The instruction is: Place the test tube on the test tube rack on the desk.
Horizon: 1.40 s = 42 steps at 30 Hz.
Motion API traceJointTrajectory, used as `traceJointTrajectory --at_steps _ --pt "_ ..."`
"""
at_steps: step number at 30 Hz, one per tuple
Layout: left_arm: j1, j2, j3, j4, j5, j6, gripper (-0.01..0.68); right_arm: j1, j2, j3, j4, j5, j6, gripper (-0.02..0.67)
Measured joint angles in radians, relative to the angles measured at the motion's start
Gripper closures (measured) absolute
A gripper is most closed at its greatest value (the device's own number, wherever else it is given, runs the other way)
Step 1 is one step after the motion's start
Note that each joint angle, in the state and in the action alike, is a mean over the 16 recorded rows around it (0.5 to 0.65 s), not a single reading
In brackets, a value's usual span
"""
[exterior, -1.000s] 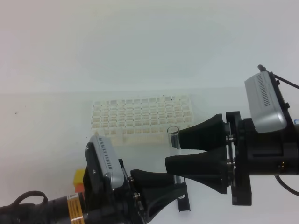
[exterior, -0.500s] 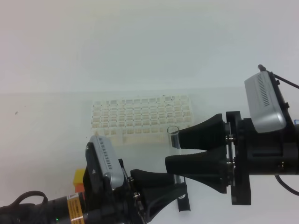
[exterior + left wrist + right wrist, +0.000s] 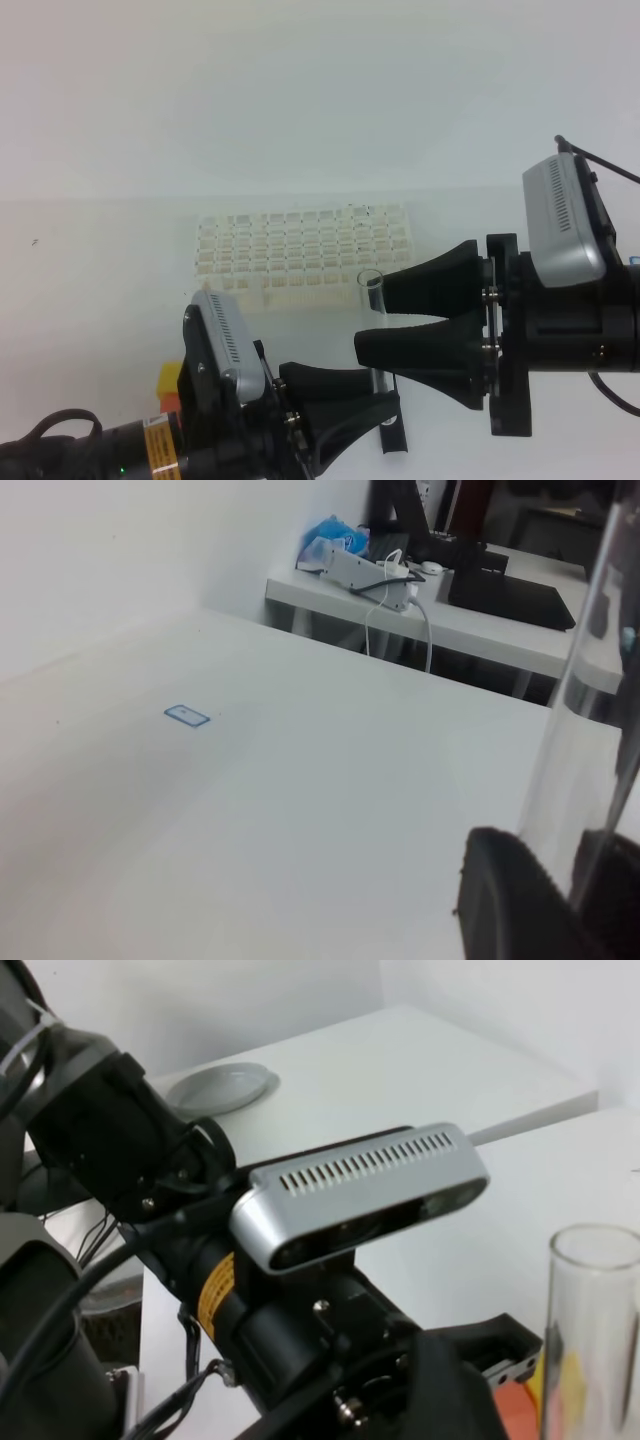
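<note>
Thin clear glass test tube (image 3: 375,300): upright, round rim uppermost, standing in the air just near of the rack's right front corner. Its lower part runs down into the left claw; its upper part passes between the fingers of the right claw. In the right wrist view the rim and wall (image 3: 590,1330) fill the lower right corner; in the left wrist view the glass wall (image 3: 575,730) rises at the right edge.

White plastic grid rack (image 3: 300,255) with rows of small square holes: on the plain white table (image 3: 90,270), centre of the scene, far of both claws. No tube visible in its holes.

Left claw (image 3: 375,395), black: low at the near edge, fingers drawn narrow around the tube's lower part and gripping it. Grey wrist camera housing (image 3: 228,345) sits just left of it.

Right claw (image 3: 372,315), black: reaching in from the right, fingers spread wide, one above and one below in the high view, the tube between them; contact with the glass cannot be told. Grey camera housing (image 3: 565,220) above its wrist.

Yellow and orange block (image 3: 168,385): near left, partly hidden behind the left arm.

Small blue rectangular mark (image 3: 187,716): on the table surface, left wrist view.

Second white table with a white power strip (image 3: 365,575) and cables: far background, left wrist view.
</note>
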Motion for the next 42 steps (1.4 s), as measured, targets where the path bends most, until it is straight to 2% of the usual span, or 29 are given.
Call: traceJointTrajectory --at_steps 13,18,22,34,37,42 --pt "0.0 0.0 0.0 0.022 0.002 -0.004 0.592 0.001 0.0 0.0 0.0 0.025 -0.017 0.225" --pt "0.0 0.002 0.0 0.023 0.031 -0.003 0.565 0.001 0.0 0.0 0.0 0.032 -0.02 0.235" --pt "0.0 0.002 0.0 0.022 0.03 -0.004 0.565 0.001 0.0 0.0 0.0 0.032 -0.022 0.28" --pt "0.0 0.002 0.0 0.029 0.024 -0.022 0.565 0.001 0.0 -0.002 -0.001 0.011 -0.053 0.49" --pt "0.0 0.002 0.0 0.027 0.023 -0.027 0.565 0.001 0.0 -0.003 -0.001 0.005 -0.061 0.516" --pt "-0.001 0.002 0.0 0.01 0.022 -0.036 0.565 0.001 0.0 -0.005 0.005 -0.003 -0.064 0.521"
